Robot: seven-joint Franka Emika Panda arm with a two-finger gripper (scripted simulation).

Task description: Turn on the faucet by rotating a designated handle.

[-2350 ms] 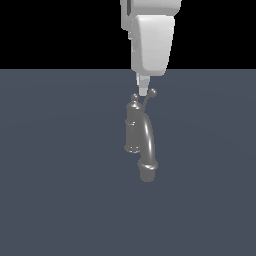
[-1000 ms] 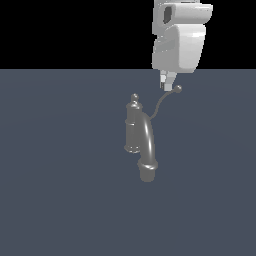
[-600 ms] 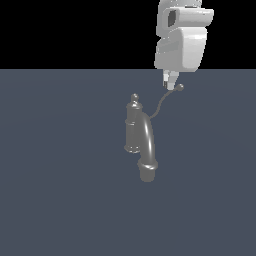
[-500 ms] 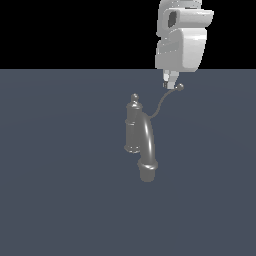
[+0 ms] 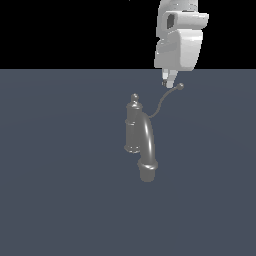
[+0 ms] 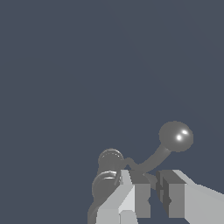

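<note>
The grey faucet (image 5: 136, 135) stands upright mid-scene, with its knobbed finial (image 5: 134, 97) on top and its thick arched spout (image 5: 147, 150) coming toward the front. The thin curved handle (image 5: 161, 103) sweeps up toward the exterior view's right and ends in a ball tip (image 5: 180, 86). My gripper (image 5: 169, 83) hangs just beside the ball tip on the exterior view's left, right above the lever. In the wrist view the gripper (image 6: 155, 192) is partly open with nothing between the fingers (image 6: 133, 197). The handle's ball tip (image 6: 176, 136) and the finial (image 6: 110, 158) lie just beyond them.
A flat dark blue-grey floor (image 5: 60, 190) surrounds the faucet. The background above it is black. No other objects show.
Since 2.4 s ago my gripper has moved from over the faucet toward the exterior view's right, and the handle has swung that way with it. Over the last second almost nothing has moved.
</note>
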